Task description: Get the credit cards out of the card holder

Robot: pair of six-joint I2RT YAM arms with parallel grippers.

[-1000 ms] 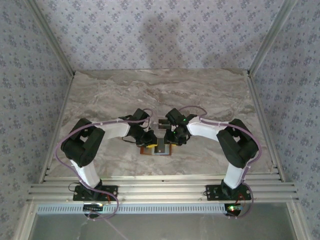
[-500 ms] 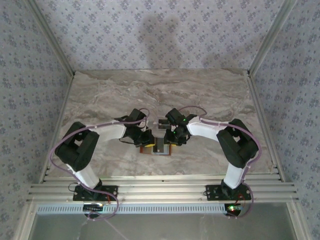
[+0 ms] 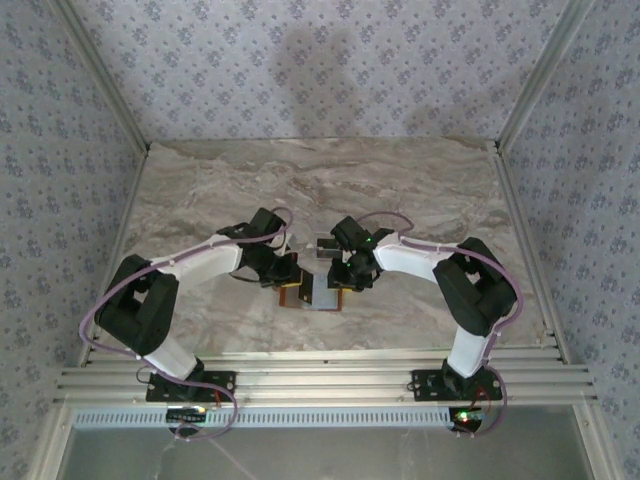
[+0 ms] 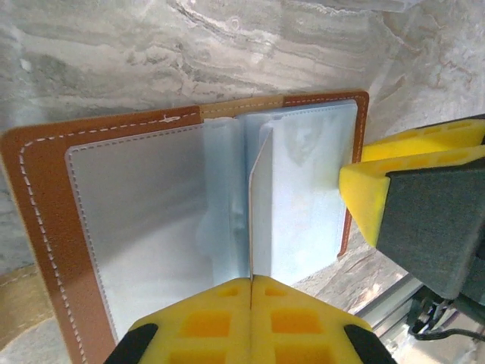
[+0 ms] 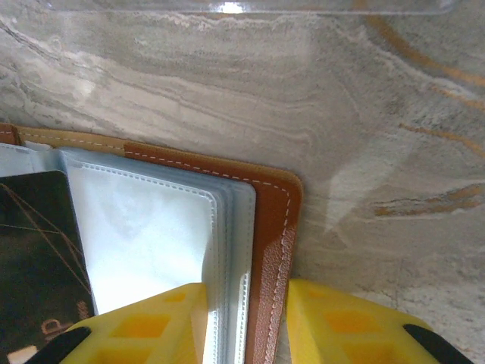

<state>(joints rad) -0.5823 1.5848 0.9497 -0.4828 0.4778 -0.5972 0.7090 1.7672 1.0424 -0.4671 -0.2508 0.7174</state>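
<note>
The card holder [image 4: 45, 227] lay open and flat on the desk [image 5: 341, 114], its pale blue sleeves facing up inside the orange-brown leather border.

The left pincer [image 4: 250, 284] was raised over the holder's far half, left of the fold. It was fully closed on a thin black card [image 4: 260, 205] that stood upright and showed edge on.

The right pincer [image 5: 246, 292] was part closed over the holder's right edge. One finger lay on the sleeve stack and the other just outside the stitched leather, with the edge filling the gap between them. It looked like a hold-down grip.

The black card was out of its sleeve, held up by the left pincer. A clear plastic sheet [image 5: 227, 6] lay on the desk beyond the holder's far edge.

The main risk was probably that the left pincer had hold of plastic rather than a card.

The right pincer's grip covered only a narrow strip of the edge. A strong tug from the left could pull the leather out from under it, and the holder would then lift or fold shut.

The two pincers also worked close together over the holder, so a careless sideways move could knock one against the other.
</note>
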